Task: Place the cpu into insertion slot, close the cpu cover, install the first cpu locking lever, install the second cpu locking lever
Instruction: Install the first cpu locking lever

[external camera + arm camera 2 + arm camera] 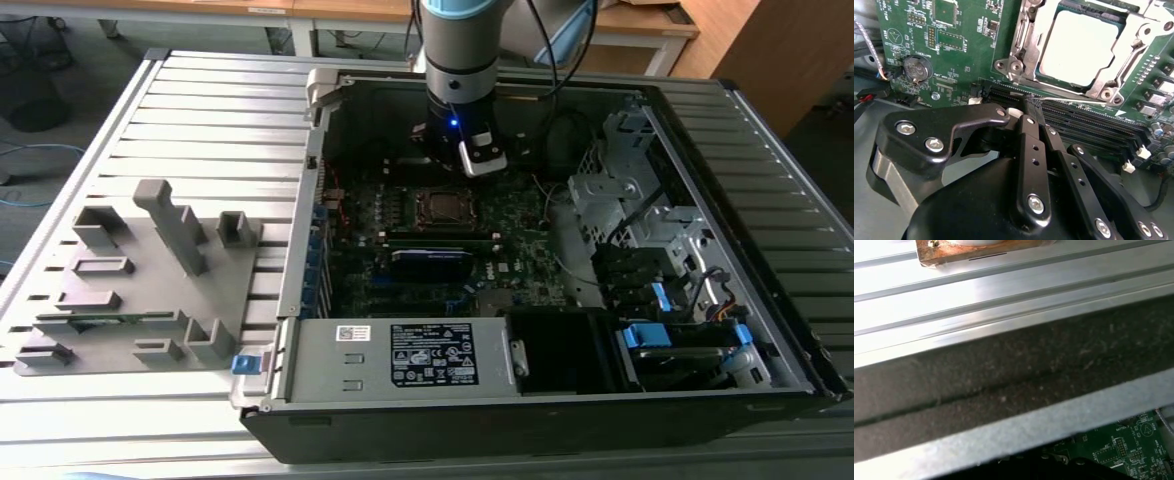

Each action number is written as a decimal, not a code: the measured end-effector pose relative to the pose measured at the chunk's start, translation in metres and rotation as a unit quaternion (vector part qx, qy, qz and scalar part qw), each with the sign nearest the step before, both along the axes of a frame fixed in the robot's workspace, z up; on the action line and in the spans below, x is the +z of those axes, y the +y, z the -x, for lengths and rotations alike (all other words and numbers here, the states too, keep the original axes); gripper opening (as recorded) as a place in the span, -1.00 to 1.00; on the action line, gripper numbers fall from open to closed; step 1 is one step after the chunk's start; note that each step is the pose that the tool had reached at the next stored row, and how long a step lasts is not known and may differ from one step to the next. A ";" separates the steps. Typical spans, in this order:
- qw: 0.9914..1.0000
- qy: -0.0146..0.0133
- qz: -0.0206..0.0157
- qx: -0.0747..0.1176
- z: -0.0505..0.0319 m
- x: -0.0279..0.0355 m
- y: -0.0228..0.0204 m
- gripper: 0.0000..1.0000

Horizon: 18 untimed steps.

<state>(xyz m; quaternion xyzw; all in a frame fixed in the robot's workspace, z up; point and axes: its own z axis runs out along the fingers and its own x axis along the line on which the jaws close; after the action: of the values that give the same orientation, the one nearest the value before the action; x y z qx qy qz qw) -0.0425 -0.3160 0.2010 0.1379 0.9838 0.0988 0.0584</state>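
Observation:
The cpu [1079, 47], a silvery-grey square, lies in the insertion slot [441, 205] on the green board. The cpu cover [1026, 35], a silvery frame, lies flat around it. A thin metal locking lever [1074, 94] runs along the socket's edge nearest my gripper. My gripper [1035, 107] has its black fingers [1029, 135] pressed together, with the tips at that lever's end. I cannot tell if the tips pinch it or only touch it. In the exterior view my gripper [478, 160] hangs just behind the socket inside the open computer case.
Long black memory slots [1089, 125] run between my gripper and the socket. A coin battery [916, 67] sits on the board. A grey fixture rack [134, 270] stands at the exterior view's left, a power supply [400, 355] in front, drive bays [641, 230] at its right.

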 end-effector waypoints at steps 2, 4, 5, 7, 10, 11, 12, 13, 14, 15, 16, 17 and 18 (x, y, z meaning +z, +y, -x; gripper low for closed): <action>1.000 -0.005 0.000 0.000 0.0000 -0.0001 0.0000 -0.79; 1.000 -0.008 0.000 0.000 0.0002 -0.0002 0.0000 -0.79; 1.000 -0.008 0.000 0.000 0.0002 -0.0003 0.0000 -0.79; 1.000 -0.009 0.000 0.000 0.0004 -0.0002 0.0000 -0.79; 1.000 -0.009 0.000 0.000 0.0028 -0.0004 -0.0001 -0.79; 1.000 -0.009 0.000 0.000 0.0036 -0.0004 0.0000 -0.79; 1.000 -0.009 0.000 0.000 0.0040 -0.0004 0.0000 -0.79; 1.000 -0.009 0.000 0.000 0.0041 -0.0004 0.0000 -0.79; 1.000 -0.009 0.000 0.000 0.0041 -0.0004 -0.0001 -0.79; 1.000 -0.009 0.000 0.000 0.0042 -0.0005 -0.0002 -0.79; 1.000 -0.009 0.000 0.000 0.0042 -0.0006 -0.0006 -0.79; 1.000 -0.009 0.001 0.000 0.0043 -0.0006 -0.0011 -0.79; 1.000 -0.009 0.001 0.000 0.0042 -0.0007 -0.0017 -0.79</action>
<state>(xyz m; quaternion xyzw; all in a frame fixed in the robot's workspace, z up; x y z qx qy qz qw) -0.0468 -0.3177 0.2002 0.1369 0.9832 0.0995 0.0676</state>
